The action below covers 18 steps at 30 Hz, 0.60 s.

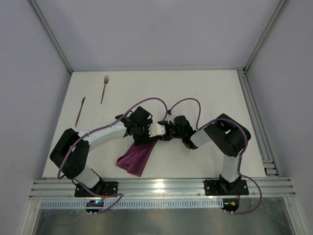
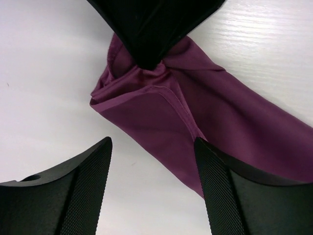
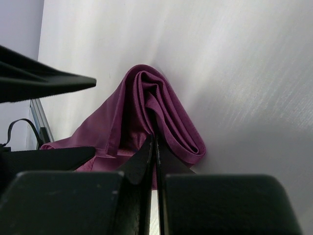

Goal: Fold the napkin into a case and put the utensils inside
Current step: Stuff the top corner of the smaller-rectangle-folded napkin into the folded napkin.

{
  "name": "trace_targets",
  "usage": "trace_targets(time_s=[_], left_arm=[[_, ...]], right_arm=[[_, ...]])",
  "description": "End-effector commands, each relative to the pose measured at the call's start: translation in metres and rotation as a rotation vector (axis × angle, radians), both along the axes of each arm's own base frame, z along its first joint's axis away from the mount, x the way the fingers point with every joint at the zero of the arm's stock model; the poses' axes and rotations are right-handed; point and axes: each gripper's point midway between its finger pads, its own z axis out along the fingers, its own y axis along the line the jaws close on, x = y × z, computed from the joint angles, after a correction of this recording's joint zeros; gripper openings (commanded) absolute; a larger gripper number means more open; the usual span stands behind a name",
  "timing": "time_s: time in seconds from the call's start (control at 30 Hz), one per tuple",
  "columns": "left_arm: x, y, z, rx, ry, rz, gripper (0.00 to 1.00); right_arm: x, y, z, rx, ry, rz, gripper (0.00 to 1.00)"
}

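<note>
The plum-purple napkin [image 1: 137,157] lies bunched and folded lengthwise near the table's front, its upper end lifted under the two wrists. My right gripper [image 1: 170,133] is shut on that gathered end; the right wrist view [image 3: 155,139] shows its jaws pinching the rolled folds [image 3: 146,98]. My left gripper [image 1: 162,133] is open and empty, facing the right one; in the left wrist view [image 2: 151,147] its fingers [image 2: 88,191] straddle the napkin's hemmed edge [image 2: 161,117] without touching it. The wooden fork [image 1: 104,88] and the knife [image 1: 80,108] lie at the far left.
The white table [image 1: 205,98] is bounded by aluminium rails on the right [image 1: 254,117] and at the front [image 1: 161,187]. Purple cables [image 1: 156,100] loop over the wrists. The right gripper's black tip [image 2: 146,34] fills the top of the left wrist view.
</note>
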Motion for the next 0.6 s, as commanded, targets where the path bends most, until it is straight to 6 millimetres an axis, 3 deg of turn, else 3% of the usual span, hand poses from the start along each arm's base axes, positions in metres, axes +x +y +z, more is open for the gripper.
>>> trace_targets(time_s=[0.0,0.1,0.3,0.57], left_arm=[[0.022,-0.010,-0.005,0.002,-0.071,-0.004,0.73],[0.016,-0.007,-0.020,0.050,-0.069,-0.039,0.78],[0.019,-0.009,-0.038,0.102,-0.123,-0.060,0.77],[0.011,-0.025,-0.030,0.040,-0.089,-0.065,0.77]], right_arm=[[0.009,0.006,0.007,0.026,-0.041,-0.002,0.04],[0.010,0.005,0.009,0.029,-0.045,-0.003,0.04],[0.010,0.006,0.010,0.029,-0.046,0.002,0.04],[0.009,0.007,0.012,0.033,-0.050,0.007,0.04]])
